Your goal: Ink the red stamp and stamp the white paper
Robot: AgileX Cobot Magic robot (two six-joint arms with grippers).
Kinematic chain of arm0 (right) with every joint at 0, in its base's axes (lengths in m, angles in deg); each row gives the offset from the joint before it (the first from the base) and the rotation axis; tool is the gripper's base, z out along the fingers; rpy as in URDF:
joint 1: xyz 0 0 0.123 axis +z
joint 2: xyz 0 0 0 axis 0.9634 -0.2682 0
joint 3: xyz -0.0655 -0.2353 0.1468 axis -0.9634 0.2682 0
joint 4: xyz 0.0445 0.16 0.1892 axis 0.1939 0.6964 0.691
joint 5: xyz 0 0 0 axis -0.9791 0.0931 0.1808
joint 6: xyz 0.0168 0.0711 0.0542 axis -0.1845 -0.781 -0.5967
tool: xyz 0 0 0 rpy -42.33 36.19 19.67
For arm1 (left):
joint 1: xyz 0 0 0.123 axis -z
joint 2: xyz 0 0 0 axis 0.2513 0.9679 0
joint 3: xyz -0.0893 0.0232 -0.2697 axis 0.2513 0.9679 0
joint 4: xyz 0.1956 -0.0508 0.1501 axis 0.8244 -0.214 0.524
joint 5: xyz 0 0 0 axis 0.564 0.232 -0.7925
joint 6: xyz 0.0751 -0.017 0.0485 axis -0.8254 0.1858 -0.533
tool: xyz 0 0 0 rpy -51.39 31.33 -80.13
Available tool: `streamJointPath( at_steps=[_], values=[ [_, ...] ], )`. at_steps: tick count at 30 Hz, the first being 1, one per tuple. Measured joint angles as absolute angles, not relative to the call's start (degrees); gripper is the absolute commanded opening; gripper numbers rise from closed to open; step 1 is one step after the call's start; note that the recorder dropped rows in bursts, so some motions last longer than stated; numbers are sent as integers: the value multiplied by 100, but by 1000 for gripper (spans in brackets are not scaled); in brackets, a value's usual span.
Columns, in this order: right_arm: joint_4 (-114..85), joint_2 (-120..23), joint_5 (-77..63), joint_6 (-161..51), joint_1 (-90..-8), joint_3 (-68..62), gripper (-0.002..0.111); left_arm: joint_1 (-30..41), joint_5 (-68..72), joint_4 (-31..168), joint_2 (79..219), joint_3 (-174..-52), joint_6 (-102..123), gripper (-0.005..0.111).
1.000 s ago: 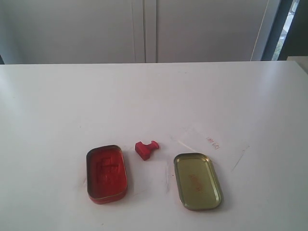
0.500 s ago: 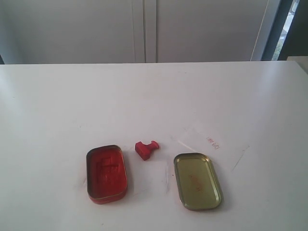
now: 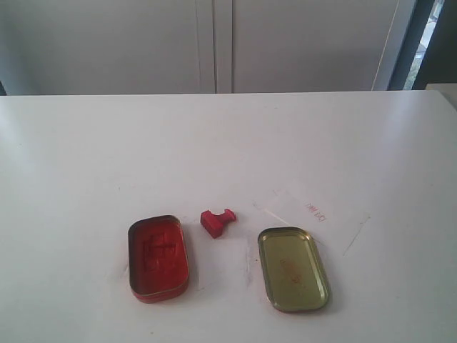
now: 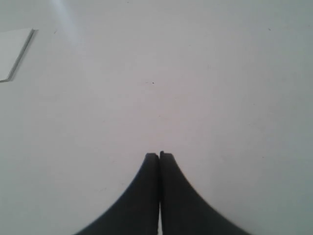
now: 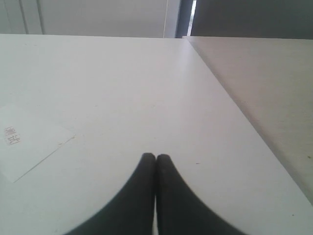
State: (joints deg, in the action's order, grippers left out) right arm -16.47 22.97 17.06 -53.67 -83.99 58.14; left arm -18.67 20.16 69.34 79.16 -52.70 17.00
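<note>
The red stamp (image 3: 216, 221) lies tipped on its side on the white table, between the two tins, with nothing holding it. The white paper (image 3: 314, 218) lies flat just right of it and bears a small red print (image 3: 315, 211). In the right wrist view the white paper (image 5: 29, 142) lies off to one side of my right gripper (image 5: 156, 156), which is shut and empty over bare table. My left gripper (image 4: 160, 154) is also shut and empty above bare table. Neither gripper appears in the exterior view.
An open oblong tin of red ink (image 3: 158, 257) sits left of the stamp. Its gold lid (image 3: 293, 269) lies inside-up to the right, overlapping the paper's near edge. The right wrist view shows the table's edge and a beige surface (image 5: 264, 83) beyond it. A flat white panel corner (image 4: 14, 54) shows in the left wrist view.
</note>
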Motion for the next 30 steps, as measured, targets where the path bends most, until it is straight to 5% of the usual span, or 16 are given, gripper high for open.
streamJointPath(
  at_steps=[30],
  values=[
    [-1633, 2297, 1343, -5353, -8246, 6166, 0, -1867, 2016, 6934, 7916, -5270, 1700, 0]
  ],
)
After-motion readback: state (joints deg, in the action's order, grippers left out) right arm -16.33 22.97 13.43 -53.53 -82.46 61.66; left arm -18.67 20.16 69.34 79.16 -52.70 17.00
